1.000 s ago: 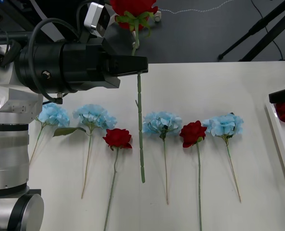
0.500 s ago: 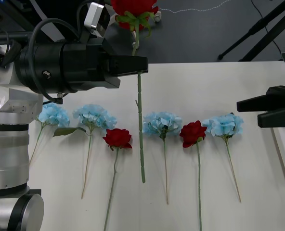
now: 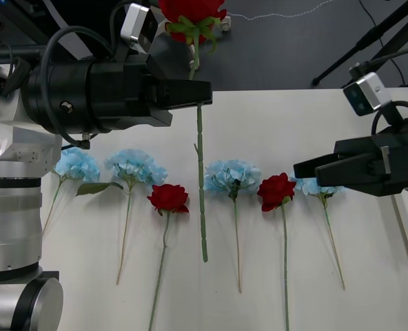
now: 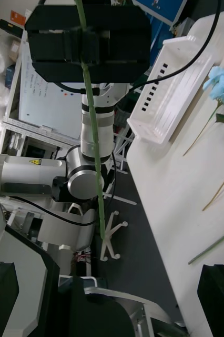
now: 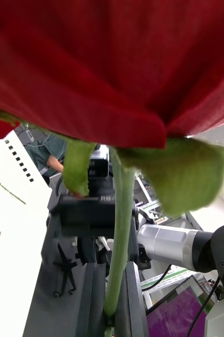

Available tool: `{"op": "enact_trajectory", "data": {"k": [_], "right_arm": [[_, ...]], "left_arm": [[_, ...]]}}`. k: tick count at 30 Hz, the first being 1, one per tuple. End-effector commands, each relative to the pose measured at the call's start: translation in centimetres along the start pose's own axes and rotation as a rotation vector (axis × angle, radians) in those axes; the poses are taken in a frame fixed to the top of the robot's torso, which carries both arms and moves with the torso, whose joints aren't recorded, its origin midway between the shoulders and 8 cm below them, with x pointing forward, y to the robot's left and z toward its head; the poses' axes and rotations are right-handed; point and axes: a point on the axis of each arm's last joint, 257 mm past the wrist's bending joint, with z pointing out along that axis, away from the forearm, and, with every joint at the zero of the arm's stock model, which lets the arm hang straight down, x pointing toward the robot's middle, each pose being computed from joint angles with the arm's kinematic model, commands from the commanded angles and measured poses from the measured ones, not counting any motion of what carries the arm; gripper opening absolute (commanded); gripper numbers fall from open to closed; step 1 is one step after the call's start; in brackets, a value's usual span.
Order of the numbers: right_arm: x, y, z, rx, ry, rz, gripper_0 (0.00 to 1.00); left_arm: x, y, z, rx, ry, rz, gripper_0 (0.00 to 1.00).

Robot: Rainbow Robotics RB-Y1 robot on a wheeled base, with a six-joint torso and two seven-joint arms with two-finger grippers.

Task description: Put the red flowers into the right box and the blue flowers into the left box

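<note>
The left gripper (image 3: 201, 94) grips a red rose (image 3: 190, 10) by its stem, raised above the table (image 3: 293, 117). The right gripper (image 3: 306, 169), fingers spread and empty, hovers at the rightmost blue flower (image 3: 328, 190).

The rose (image 3: 190, 10) was cut off at the top. The right gripper (image 3: 304, 166) hid part of one blue flower (image 3: 319, 188).

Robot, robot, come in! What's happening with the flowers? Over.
Left gripper shut on red rose, held high. Right gripper open above rightmost blue flower. Nothing blocking.
</note>
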Motion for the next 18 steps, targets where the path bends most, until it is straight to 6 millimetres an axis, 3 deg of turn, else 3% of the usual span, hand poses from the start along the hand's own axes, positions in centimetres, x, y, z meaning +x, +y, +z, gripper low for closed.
{"op": "enact_trajectory", "data": {"k": [1, 6, 18], "right_arm": [[1.4, 1.1, 2.6, -0.046, 0.039, 0.07, 1.0], [2.3, 0.6, 4.6, -0.024, 0.057, 0.077, 1.0], [3.1, 2.1, 8.4, -0.062, 0.044, 0.116, 1.0]], "left_arm": [[-0.5, -1.7, 1.4, 0.024, 0.018, 0.09, 0.0], [-0.5, -1.7, 1.4, 0.024, 0.018, 0.09, 0.0], [-0.5, -1.7, 1.4, 0.024, 0.018, 0.09, 0.0]]}}
